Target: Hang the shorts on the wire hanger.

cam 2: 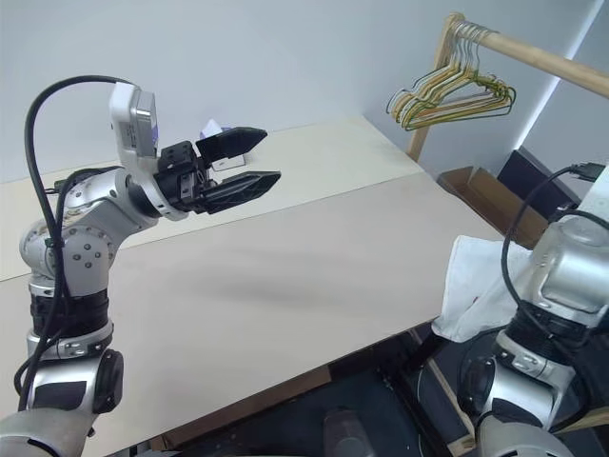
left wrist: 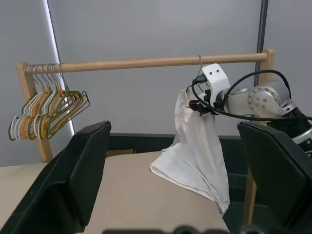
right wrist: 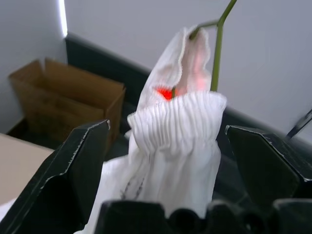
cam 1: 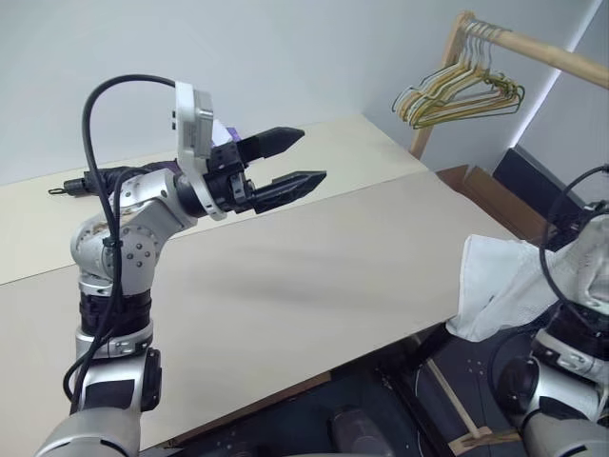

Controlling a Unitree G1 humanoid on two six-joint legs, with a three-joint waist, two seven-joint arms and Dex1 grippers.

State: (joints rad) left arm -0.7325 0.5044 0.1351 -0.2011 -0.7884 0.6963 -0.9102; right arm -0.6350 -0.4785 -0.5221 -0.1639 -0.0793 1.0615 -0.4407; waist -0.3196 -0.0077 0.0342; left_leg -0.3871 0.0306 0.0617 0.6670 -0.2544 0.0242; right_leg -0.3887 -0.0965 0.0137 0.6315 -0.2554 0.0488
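One pair of white shorts (left wrist: 197, 151) hangs on a single wire hanger (right wrist: 218, 44) hooked over the wooden rail (left wrist: 146, 63), its lower end resting on the corner of the worktop (cam 1: 314, 276). The right hand (right wrist: 168, 146) is released, fingers spread either side of the gathered waistband. The left hand (cam 1: 290, 162) is also spread and empty above the worktop, well apart from the one bunch of yellow and green hangers (left wrist: 46, 109) at the rail's other end.

You have one pair of white shorts (left wrist: 197, 151) on one wire hanger (right wrist: 218, 44), hung on the one wooden rail (left wrist: 146, 63). A single bunch of yellow and green hangers (left wrist: 46, 109) sits at that rail's far end; individual count unclear. One cardboard box (right wrist: 63, 105) stands below the rail.
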